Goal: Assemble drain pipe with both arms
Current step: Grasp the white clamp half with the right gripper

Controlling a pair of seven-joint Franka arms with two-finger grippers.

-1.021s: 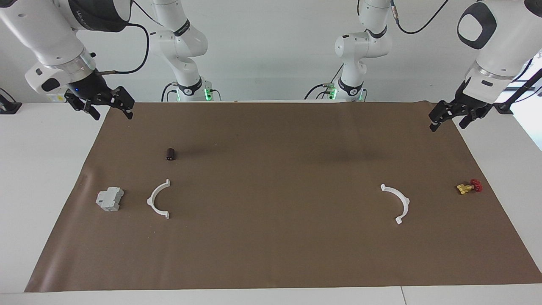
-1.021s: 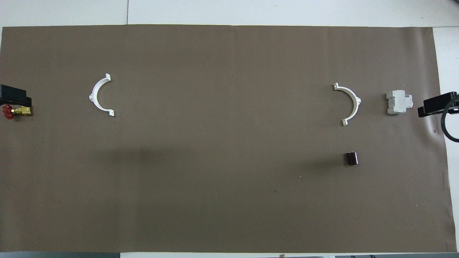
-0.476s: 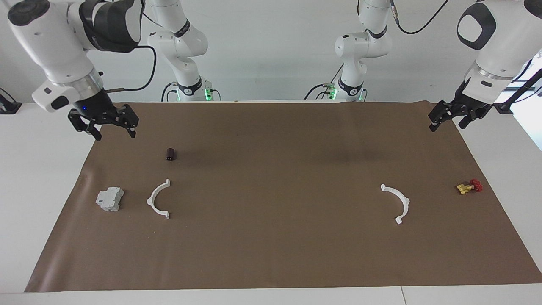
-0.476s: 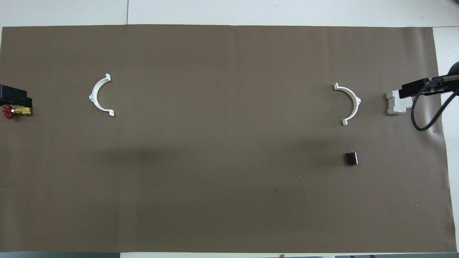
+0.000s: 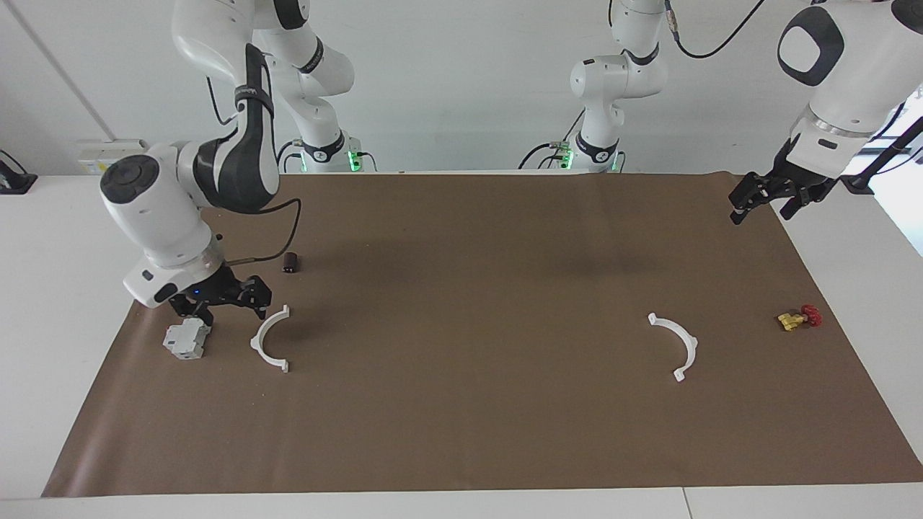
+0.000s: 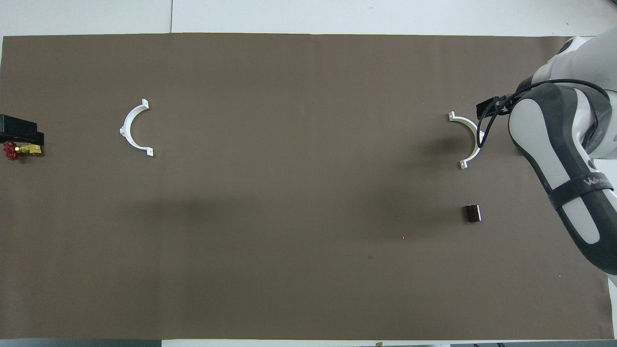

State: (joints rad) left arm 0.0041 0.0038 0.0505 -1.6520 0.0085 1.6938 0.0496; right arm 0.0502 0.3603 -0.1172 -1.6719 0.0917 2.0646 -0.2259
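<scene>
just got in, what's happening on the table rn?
Early stage of joining the two white half-rings. The right gripper is well above the mat between the grey block and one half-ring, fingers open, holding nothing. The left gripper waits at its own end of the mat, also empty. The other half-ring lies untouched toward the left arm's end, beside the red-and-yellow valve.

surface: white table (image 5: 86, 404) under a brown mat (image 5: 469, 418) | right arm's end: grey block (image 5: 187, 339), white half-ring (image 5: 268, 339) beside it, dark cylinder (image 5: 290, 262) nearer the robots | left arm's end: second half-ring (image 5: 678, 346), red-and-yellow valve (image 5: 799, 317) by the mat's edge
</scene>
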